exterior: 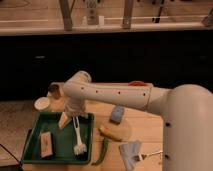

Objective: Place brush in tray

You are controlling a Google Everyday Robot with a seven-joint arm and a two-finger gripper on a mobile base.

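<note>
**Q:** Green tray (60,147): position and contents?

**A:** It sits at the near left corner of the wooden table (145,122). The brush (77,135) lies inside it on the right side, with its bristled head toward the near rim and its handle running up toward the gripper. A tan block (46,144) lies inside on the left, apart from the brush.

**Q:** Gripper (65,120): position and state?

**A:** It hangs over the far part of the tray, pointing down, just beside the upper end of the brush handle. Whether it grips the handle cannot be told.

**Q:** Other items?

**A:** A white cup (42,103) stands beyond the tray's far left corner. To the right of the tray are a green pepper (101,151), a banana (110,133), a blue sponge (117,114) and a grey cloth (131,150).
</note>
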